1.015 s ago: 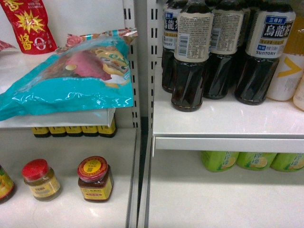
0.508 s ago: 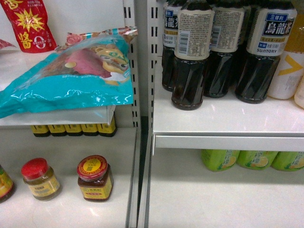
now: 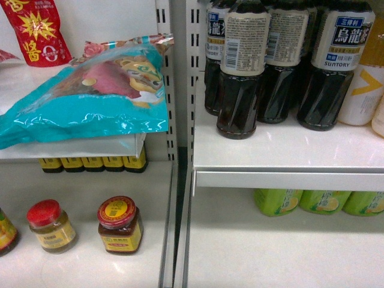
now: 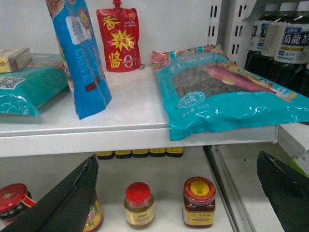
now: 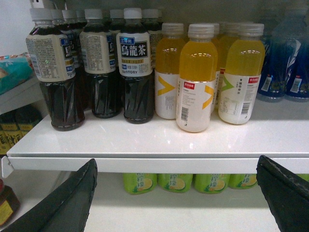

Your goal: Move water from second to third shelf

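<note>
Right hand (image 5: 176, 203) spread, facing tea bottles (image 5: 96, 63); water in view.

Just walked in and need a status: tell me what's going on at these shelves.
Nothing is being handled yet. Both grippers, left and right, are open and empty, facing the shelving. The left looks at a teal snack bag above sauce jars; the right faces dark oolong tea bottles and orange drink bottles. Blue water bottles are visible.
</note>
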